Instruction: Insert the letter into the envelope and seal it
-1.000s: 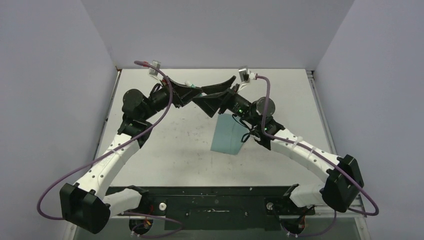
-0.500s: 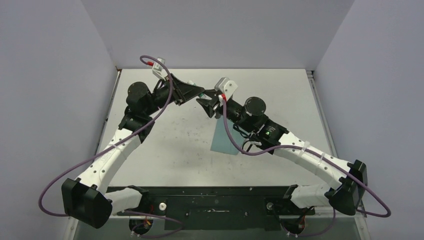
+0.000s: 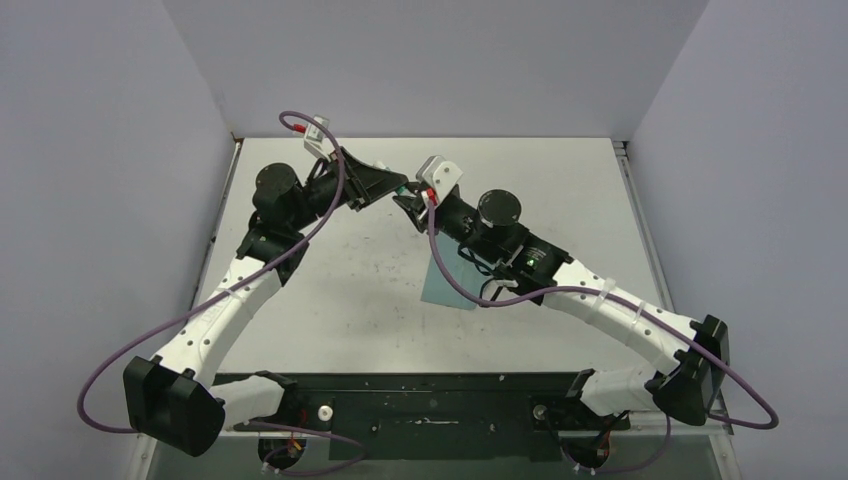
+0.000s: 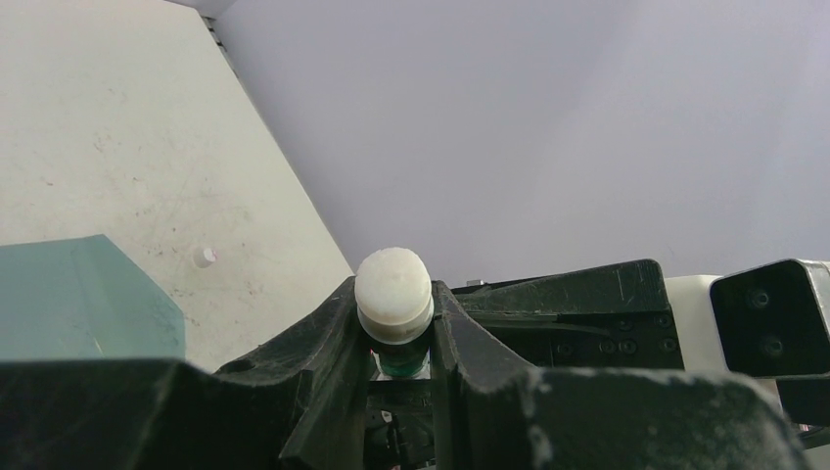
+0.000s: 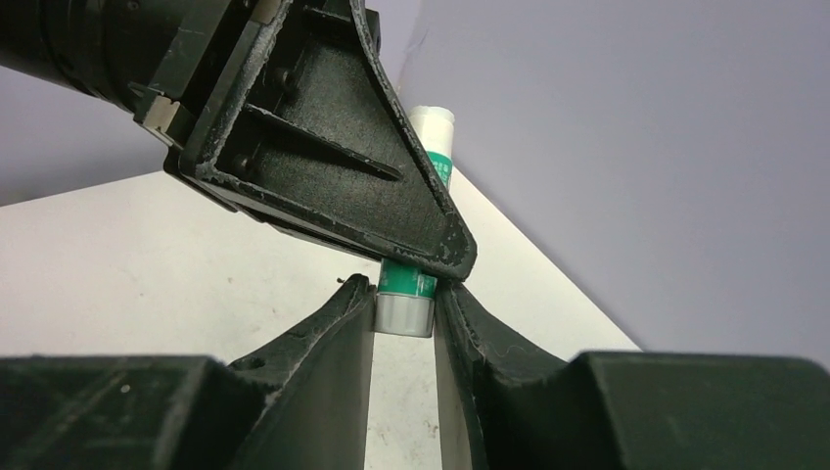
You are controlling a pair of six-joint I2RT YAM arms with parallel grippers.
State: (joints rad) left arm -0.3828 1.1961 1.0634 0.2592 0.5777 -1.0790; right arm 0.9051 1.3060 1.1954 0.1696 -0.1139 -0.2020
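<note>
From above, we see the left gripper (image 3: 398, 186) and right gripper (image 3: 409, 201) meeting, the envelope (image 3: 441, 286) flat on the table (image 3: 330, 270) under the right arm. Left wrist: its fingers clamp a white-and-green stick (image 4: 392, 280). Right wrist: fingers pinch its grey end.

Left gripper (image 4: 393, 299) reaching rightward, right gripper (image 5: 405, 299) reaching leftward, tips meeting, both clamped on one stick (image 5: 431, 132).

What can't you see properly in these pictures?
The letter: in no view; maybe inside the envelope, cannot tell.
The envelope's far end: top view, the right arm covers it.
The stick's middle: right wrist view, the left claw covers it.
Small white thing on the table: left wrist view, too small to name.
</note>
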